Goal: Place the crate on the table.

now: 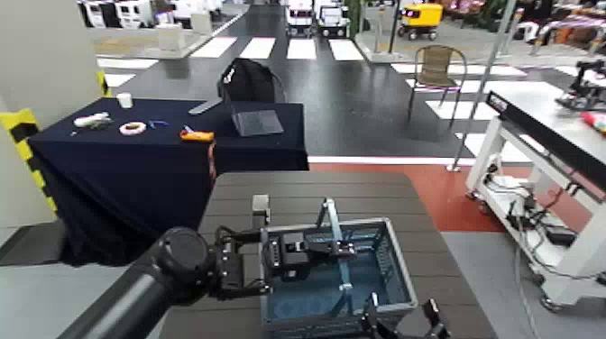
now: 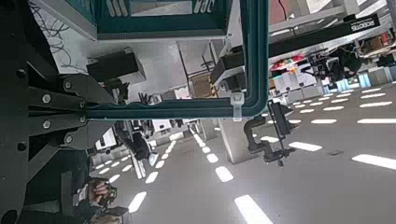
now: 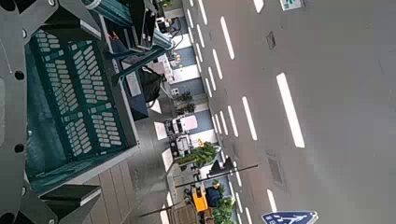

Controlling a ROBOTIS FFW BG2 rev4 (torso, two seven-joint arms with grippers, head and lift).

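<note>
The blue-grey slotted crate (image 1: 397, 270) is over the near half of the dark brown slatted table (image 1: 270, 194); I cannot tell whether it rests on the top. Its thin blue hoop handle (image 1: 335, 236) stands up. My left gripper (image 1: 302, 251) reaches over the crate's left rim and is shut on the handle; the left wrist view shows the handle (image 2: 254, 56) running out from between the fingers, with the crate (image 2: 159, 19) behind it. My right gripper (image 1: 401, 320) is open at the crate's near edge. The right wrist view shows the crate's lattice wall (image 3: 75, 103) close by.
A table draped in navy cloth (image 1: 135, 162) stands behind on the left, with a laptop (image 1: 257, 122) and small items on it. A white-framed workbench (image 1: 550, 126) stands on the right. A chair (image 1: 437, 72) is farther back.
</note>
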